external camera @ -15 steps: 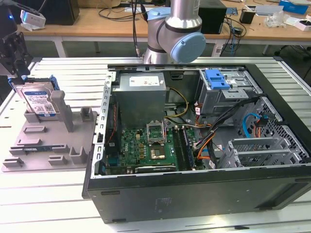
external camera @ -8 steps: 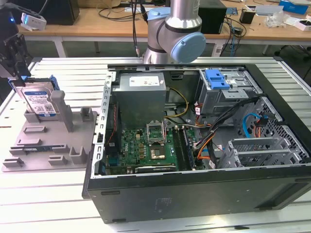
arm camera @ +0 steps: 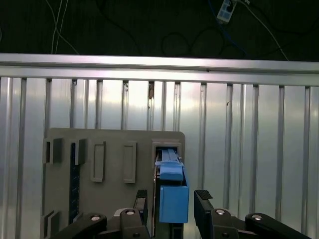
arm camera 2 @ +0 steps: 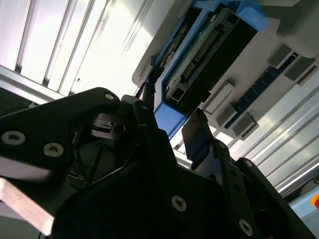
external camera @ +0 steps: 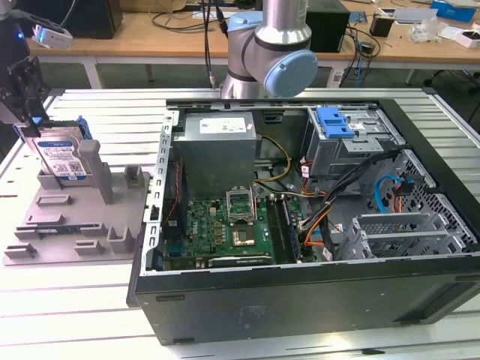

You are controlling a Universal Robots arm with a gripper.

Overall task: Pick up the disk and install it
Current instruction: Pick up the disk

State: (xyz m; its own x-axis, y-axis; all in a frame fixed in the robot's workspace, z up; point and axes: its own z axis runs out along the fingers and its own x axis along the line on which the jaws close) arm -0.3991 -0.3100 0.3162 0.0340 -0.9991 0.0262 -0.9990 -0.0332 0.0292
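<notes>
One flat silver disk (external camera: pixel 63 159), blue-framed, pincer (arm camera: pixel 172 195) parted astride

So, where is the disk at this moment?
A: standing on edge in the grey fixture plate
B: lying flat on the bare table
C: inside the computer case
A: the disk stands on edge in the fixture plate, with the tool straddling its blue carrier.

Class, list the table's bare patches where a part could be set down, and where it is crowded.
Bare slats in front of and beyond the fixture plate, beside the computer case. Crowded: inside the case; on the plate around the disk.
</notes>
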